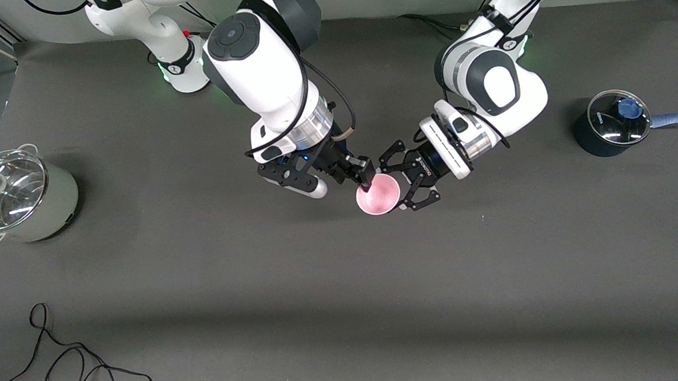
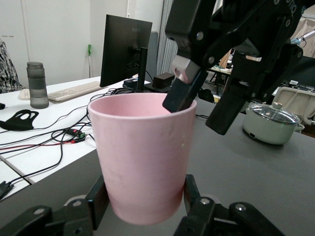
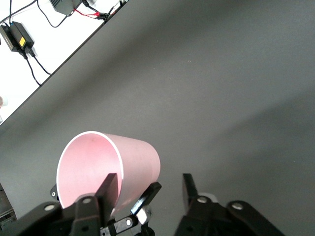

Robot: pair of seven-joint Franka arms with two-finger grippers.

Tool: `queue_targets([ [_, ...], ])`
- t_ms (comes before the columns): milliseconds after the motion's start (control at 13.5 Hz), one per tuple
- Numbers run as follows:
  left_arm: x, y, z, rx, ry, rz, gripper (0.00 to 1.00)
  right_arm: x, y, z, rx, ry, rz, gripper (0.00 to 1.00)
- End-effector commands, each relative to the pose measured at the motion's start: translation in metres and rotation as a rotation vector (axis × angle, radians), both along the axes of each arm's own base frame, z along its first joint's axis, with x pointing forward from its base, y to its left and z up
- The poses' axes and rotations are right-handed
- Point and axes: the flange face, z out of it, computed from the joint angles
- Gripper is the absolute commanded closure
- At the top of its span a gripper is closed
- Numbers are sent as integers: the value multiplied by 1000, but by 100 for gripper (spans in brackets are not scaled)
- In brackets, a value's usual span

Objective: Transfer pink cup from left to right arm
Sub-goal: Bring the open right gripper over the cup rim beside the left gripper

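Note:
The pink cup (image 1: 378,193) is held upright above the middle of the table. My left gripper (image 1: 399,183), the skeletal claw, is shut on its lower part; in the left wrist view its fingers (image 2: 98,201) press both sides of the cup (image 2: 142,152). My right gripper (image 1: 368,175) is at the cup's rim and open. In the right wrist view (image 3: 150,189) one finger (image 3: 110,191) is inside the cup (image 3: 135,157) and the other stands apart outside the wall. The left wrist view shows the right gripper (image 2: 202,103) straddling the rim.
A pale green pot with a glass lid (image 1: 21,196) stands at the right arm's end of the table and also shows in the left wrist view (image 2: 270,123). A dark blue pot with a glass lid (image 1: 611,124) stands at the left arm's end. A black cable (image 1: 66,363) lies near the front edge.

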Motion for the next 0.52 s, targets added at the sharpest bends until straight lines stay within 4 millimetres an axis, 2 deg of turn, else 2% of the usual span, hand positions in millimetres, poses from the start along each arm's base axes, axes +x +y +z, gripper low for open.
queue_targets([
  [0,3,-3,11,0,-19,22,65,2,4,-9,-26,2,-13,52],
  [223,4,-4,12,-1,-21,22,63,5,4,-15,-32,7,-16,51],
  [297,4,-4,12,-2,-21,21,60,7,3,-16,-29,2,-20,47],
  [446,4,-4,12,-2,-19,21,50,11,3,-23,-27,-5,-25,52],
])
